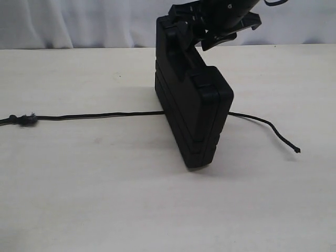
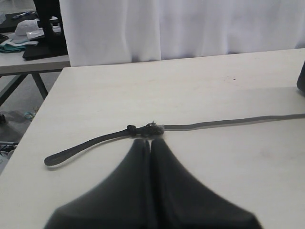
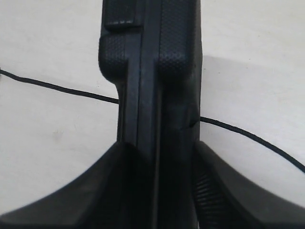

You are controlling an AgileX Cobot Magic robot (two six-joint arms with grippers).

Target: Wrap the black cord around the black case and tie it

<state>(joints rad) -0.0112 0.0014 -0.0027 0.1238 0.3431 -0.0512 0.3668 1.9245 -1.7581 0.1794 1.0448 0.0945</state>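
Observation:
The black case (image 1: 191,113) stands on its long edge in the middle of the table. The black cord (image 1: 105,115) runs under it, with a knot (image 1: 23,119) far left and its tip (image 1: 297,150) lying to the right. My right gripper (image 1: 202,32) is over the case's far upper corner. In the right wrist view the case (image 3: 152,71) sits between the fingers of the right gripper (image 3: 159,143), with a thin dark gap at one ribbed pad (image 3: 207,191). My left gripper (image 2: 150,141) is shut and empty, its tips well above the table.
A white curtain (image 1: 79,21) hangs behind the light wooden table (image 1: 157,210). In the left wrist view the table's left edge is close to the cord's end (image 2: 52,159), and a second table with clutter (image 2: 33,43) stands beyond.

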